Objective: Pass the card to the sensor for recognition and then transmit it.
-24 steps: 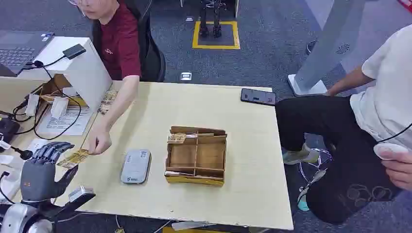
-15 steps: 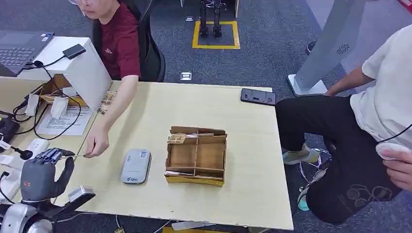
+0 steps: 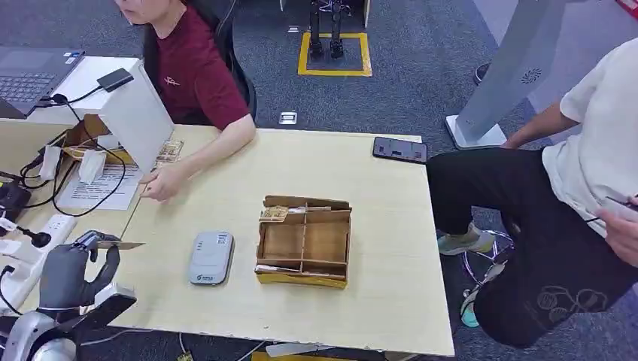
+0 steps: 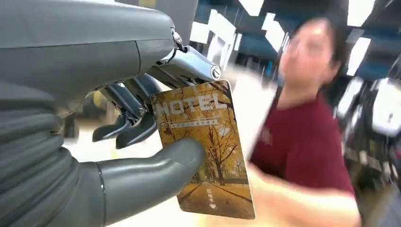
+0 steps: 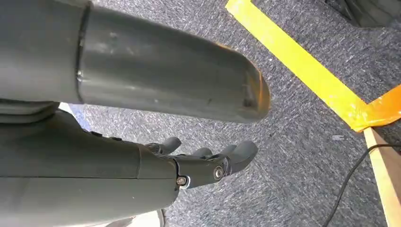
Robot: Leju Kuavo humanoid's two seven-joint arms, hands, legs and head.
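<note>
My left hand (image 3: 75, 267) hovers at the table's front left corner and pinches a golden hotel card (image 3: 120, 245) (image 4: 204, 146) between thumb and fingers; from the head view the card is seen edge-on. The grey card reader (image 3: 211, 257) lies flat on the table to the right of that hand, a short gap away. A wooden compartment box (image 3: 305, 241) stands in the table's middle with cards at its rim. My right hand (image 5: 208, 165) hangs over the carpet floor, its fingers loosely extended and holding nothing.
A person in a red shirt (image 3: 197, 71) sits at the far left, one hand (image 3: 159, 183) resting near a card stack (image 3: 170, 151). A phone (image 3: 399, 150) lies at the far right edge. Another person (image 3: 572, 188) sits to the right. Cables and a white box (image 3: 128, 105) crowd the left.
The person handed the card to my left hand, which closed on it, and then drew their arm back toward the far left edge. My hand with the card sank slightly.
</note>
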